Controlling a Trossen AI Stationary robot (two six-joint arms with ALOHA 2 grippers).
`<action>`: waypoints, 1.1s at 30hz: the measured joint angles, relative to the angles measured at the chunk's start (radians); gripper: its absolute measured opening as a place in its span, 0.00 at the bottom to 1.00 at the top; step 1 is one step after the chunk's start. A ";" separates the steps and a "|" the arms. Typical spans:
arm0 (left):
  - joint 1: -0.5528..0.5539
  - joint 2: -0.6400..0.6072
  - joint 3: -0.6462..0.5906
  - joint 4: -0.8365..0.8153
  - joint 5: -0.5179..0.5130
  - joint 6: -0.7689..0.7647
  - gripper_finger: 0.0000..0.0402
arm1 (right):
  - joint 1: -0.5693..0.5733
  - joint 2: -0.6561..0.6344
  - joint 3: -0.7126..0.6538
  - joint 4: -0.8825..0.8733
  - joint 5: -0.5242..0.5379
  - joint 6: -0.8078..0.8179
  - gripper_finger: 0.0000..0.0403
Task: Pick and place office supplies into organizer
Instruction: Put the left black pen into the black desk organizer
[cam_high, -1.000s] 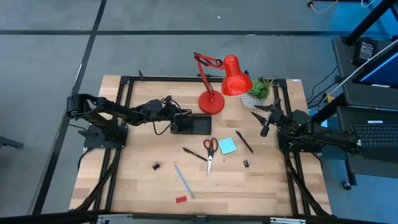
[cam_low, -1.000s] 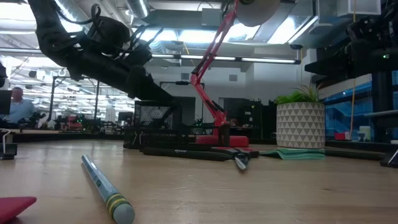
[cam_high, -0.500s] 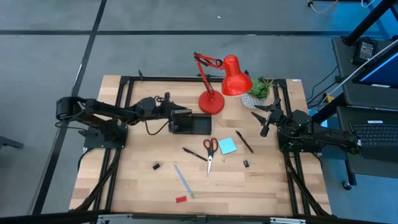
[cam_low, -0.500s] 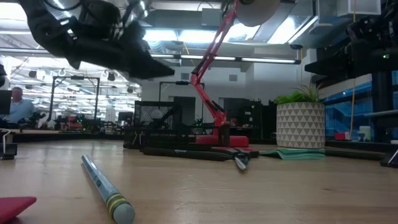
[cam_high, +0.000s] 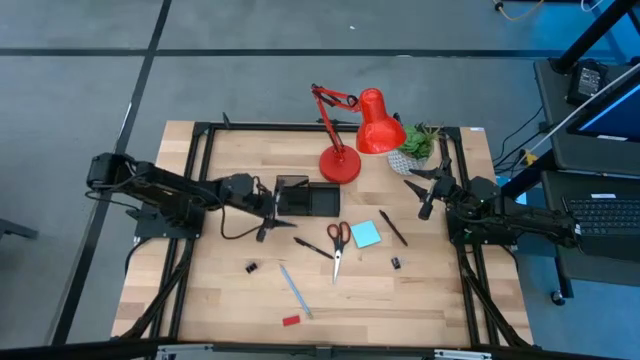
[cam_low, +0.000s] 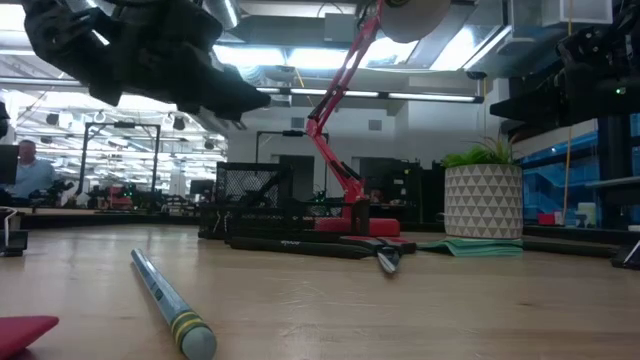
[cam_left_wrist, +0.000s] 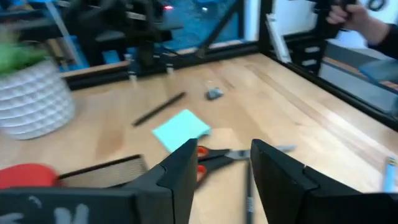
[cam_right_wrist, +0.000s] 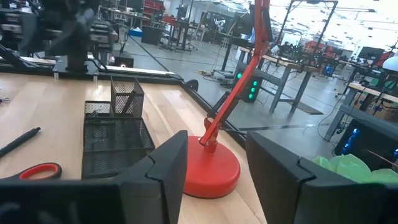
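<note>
My left gripper (cam_high: 278, 222) (cam_left_wrist: 222, 163) hovers open above the table, just left of and nearer than the black mesh organizer (cam_high: 308, 201), with nothing between its fingers. It points toward the red-handled scissors (cam_high: 337, 241) (cam_left_wrist: 219, 155) and the cyan sticky-note pad (cam_high: 366, 234) (cam_left_wrist: 181, 129), which lie flat on the wood. Two black pens (cam_high: 312, 246) (cam_high: 393, 229), a light-blue pen (cam_high: 294, 290), two black clips (cam_high: 251, 267) (cam_high: 396, 263) and a red block (cam_high: 291, 321) also lie on the table. My right gripper (cam_high: 421, 194) (cam_right_wrist: 216, 163) waits open at the right edge.
A red desk lamp stands with its round base (cam_high: 340, 165) right behind the organizer, its arm and shade (cam_high: 378, 122) reaching right. A potted plant (cam_high: 418, 146) stands at the far right. A black frame (cam_high: 200, 150) edges the table. Bare wood lies at the near left.
My left gripper has drawn back from over the organizer's left part, risen, and swung toward the table's near edge. It now points across the table toward the scissors. Nothing on the table has moved.
</note>
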 joint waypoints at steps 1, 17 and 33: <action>-0.015 0.010 0.000 0.003 0.000 0.000 0.37 | 0.000 0.000 0.000 0.000 0.000 0.000 0.41; -0.098 0.322 0.042 0.124 -0.029 -0.073 0.40 | 0.000 0.000 0.000 -0.002 0.000 0.031 0.41; -0.187 0.560 0.046 0.342 -0.200 -0.101 0.39 | 0.000 0.000 0.000 -0.002 0.000 0.053 0.41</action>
